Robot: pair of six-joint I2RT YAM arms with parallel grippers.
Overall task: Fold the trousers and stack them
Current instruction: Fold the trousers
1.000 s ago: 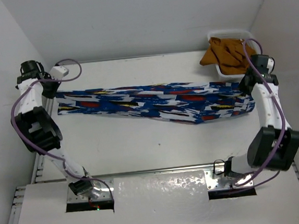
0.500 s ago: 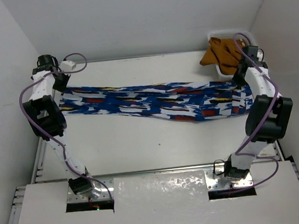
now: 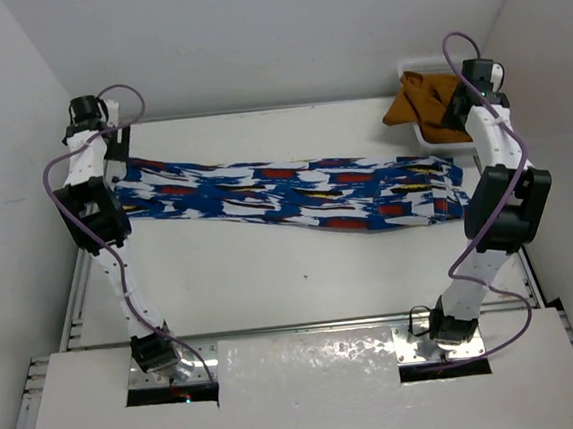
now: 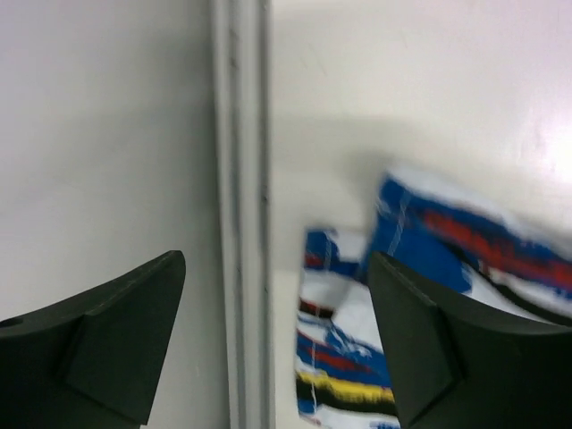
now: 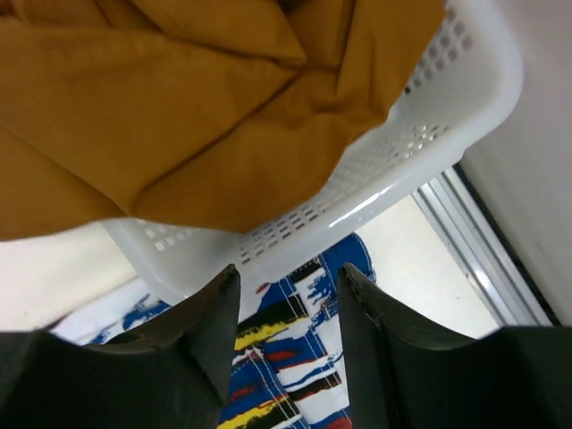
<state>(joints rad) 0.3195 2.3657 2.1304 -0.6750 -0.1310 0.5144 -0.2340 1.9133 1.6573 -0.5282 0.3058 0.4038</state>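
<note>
The trousers, royal blue with white, red, yellow and black patches, lie stretched in a long band across the table from left to right. My left gripper hangs open just beyond their left end. In the left wrist view that gripper has its fingers spread wide over the table edge, with the trousers loose below. My right gripper is open above the trousers' right end, close to the basket. In the right wrist view this gripper holds nothing, and the trousers lie beneath it.
A white perforated basket holding an orange-brown cloth stands at the far right corner, its wall right in front of the right fingers. A metal rail runs along the table's left edge beside the wall.
Both grippers have opened and let go of the trousers' ends. The arms carried the trousers toward the far side, and the cloth now rests flat on the table.
</note>
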